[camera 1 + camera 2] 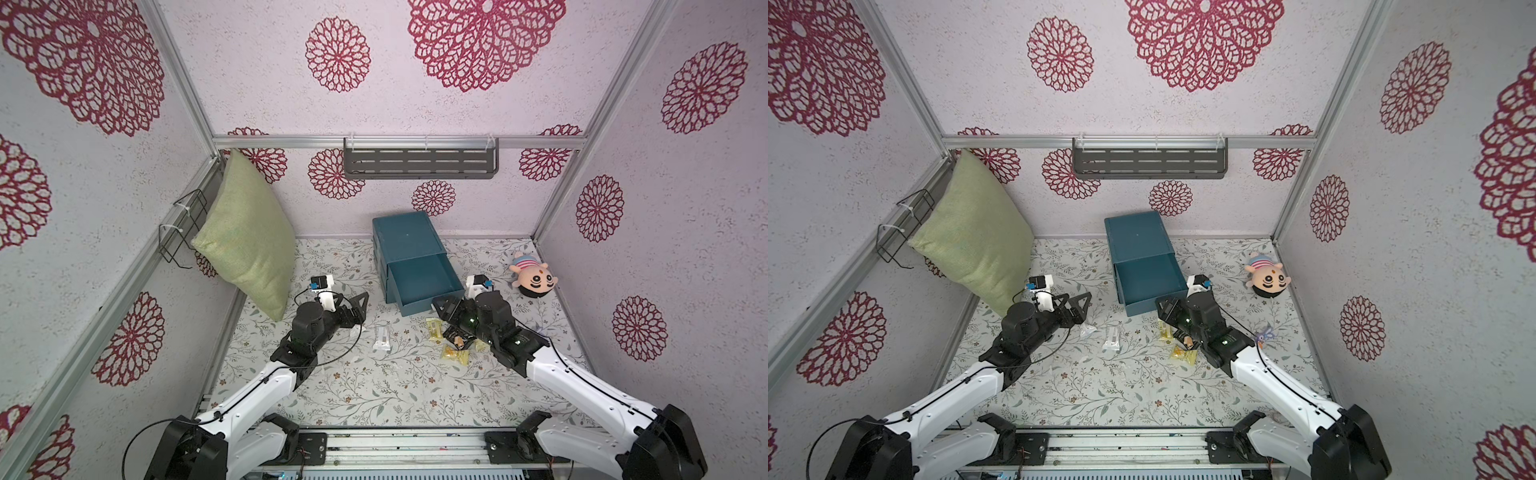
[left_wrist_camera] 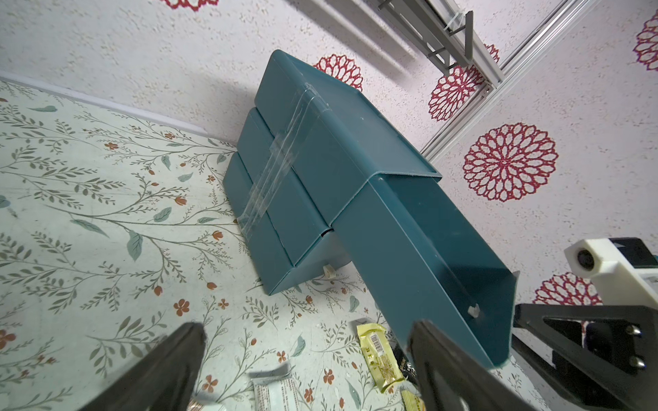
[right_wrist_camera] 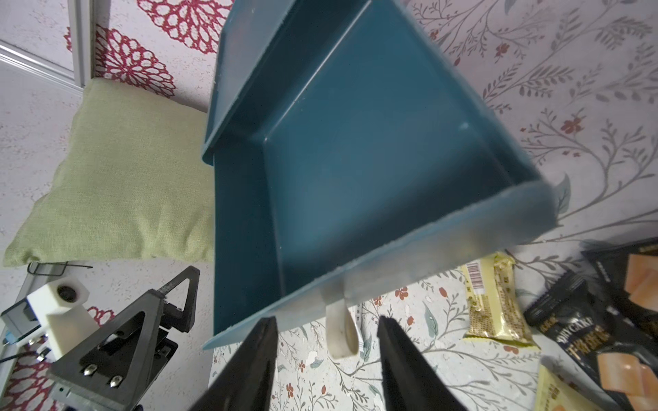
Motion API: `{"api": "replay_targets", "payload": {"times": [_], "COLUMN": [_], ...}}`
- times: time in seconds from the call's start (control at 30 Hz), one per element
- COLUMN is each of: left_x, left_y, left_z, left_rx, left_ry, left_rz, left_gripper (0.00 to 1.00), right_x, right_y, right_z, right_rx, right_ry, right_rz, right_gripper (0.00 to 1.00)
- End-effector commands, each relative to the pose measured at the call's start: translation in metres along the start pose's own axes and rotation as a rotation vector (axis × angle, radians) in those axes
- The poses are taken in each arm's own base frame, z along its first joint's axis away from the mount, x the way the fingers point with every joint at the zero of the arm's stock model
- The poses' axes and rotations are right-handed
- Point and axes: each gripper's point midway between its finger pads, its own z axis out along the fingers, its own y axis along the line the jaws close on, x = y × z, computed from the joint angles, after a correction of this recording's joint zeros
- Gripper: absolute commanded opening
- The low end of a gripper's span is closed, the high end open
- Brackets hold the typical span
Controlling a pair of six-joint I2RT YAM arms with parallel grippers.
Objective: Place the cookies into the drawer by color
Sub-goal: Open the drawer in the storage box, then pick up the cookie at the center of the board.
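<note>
The drawer (image 1: 405,237) is a dark teal chest by the back wall, and its top drawer (image 1: 419,282) is pulled out and empty. In the right wrist view my right gripper (image 3: 325,341) is open, its fingers on either side of the white pull tab (image 3: 338,327) without touching it. My left gripper (image 1: 359,309) hangs open and empty left of the chest. The cookies lie on the floral mat in front: two whitish ones (image 1: 382,338), three yellow ones (image 1: 434,328) (image 1: 455,355) and some black, partly under my right arm.
A green pillow (image 1: 245,237) leans in the back left corner beside a wire rack (image 1: 183,228). A plush doll (image 1: 532,276) lies at the right, near the wall. A grey shelf (image 1: 419,160) hangs on the back wall above the chest.
</note>
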Motion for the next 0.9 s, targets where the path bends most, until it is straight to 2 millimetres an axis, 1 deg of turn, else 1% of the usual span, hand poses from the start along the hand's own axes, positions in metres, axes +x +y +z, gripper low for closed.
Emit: {"api": "replay_targets", "payload": {"times": [0.0, 0.1, 0.2, 0.33, 0.37, 0.4, 0.47, 0.53, 0.6, 0.67, 0.77, 0.87], "left_x": [-0.011, -0.013, -0.016, -0.018, -0.016, -0.014, -0.003, 0.009, 0.023, 0.035, 0.051, 0.064], "left_y": [-0.01, -0.013, -0.02, -0.033, -0.037, -0.04, -0.051, -0.062, -0.069, -0.073, -0.071, -0.06], "left_z": [0.0, -0.005, -0.014, -0.023, -0.022, -0.021, -0.021, -0.022, -0.024, -0.026, -0.031, -0.036], "left_rx": [0.018, 0.022, 0.035, 0.065, 0.075, 0.081, 0.103, 0.124, 0.116, 0.094, 0.062, 0.012], "left_ry": [-0.023, -0.036, -0.06, -0.086, -0.079, -0.065, -0.026, 0.01, 0.048, 0.083, 0.107, 0.115], "left_rz": [0.022, 0.022, 0.019, 0.003, 0.001, -0.004, -0.008, -0.006, 0.007, 0.016, 0.004, -0.033], "left_gripper": [0.97, 0.97, 0.97, 0.97, 0.97, 0.97, 0.97, 0.97, 0.97, 0.97, 0.97, 0.97], "right_x": [-0.009, -0.002, 0.011, 0.032, 0.037, 0.042, 0.05, 0.058, 0.064, 0.07, 0.08, 0.082], "right_y": [0.014, 0.011, -0.003, -0.035, -0.045, -0.055, -0.074, -0.089, -0.101, -0.115, -0.131, -0.132], "right_z": [-0.015, -0.027, -0.04, -0.054, -0.056, -0.059, -0.063, -0.066, -0.068, -0.069, -0.068, -0.067], "right_rx": [-0.036, -0.035, -0.001, 0.075, 0.099, 0.122, 0.171, 0.206, 0.234, 0.27, 0.294, 0.284], "right_ry": [-0.018, 0.007, 0.047, 0.094, 0.099, 0.105, 0.113, 0.121, 0.127, 0.132, 0.137, 0.138], "right_rz": [-0.026, -0.046, -0.082, -0.113, -0.117, -0.119, -0.124, -0.122, -0.119, -0.102, -0.072, -0.066], "right_gripper": [0.59, 0.68, 0.78, 0.93, 0.97, 0.98, 0.99, 0.98, 0.95, 0.89, 0.85, 0.85]}}
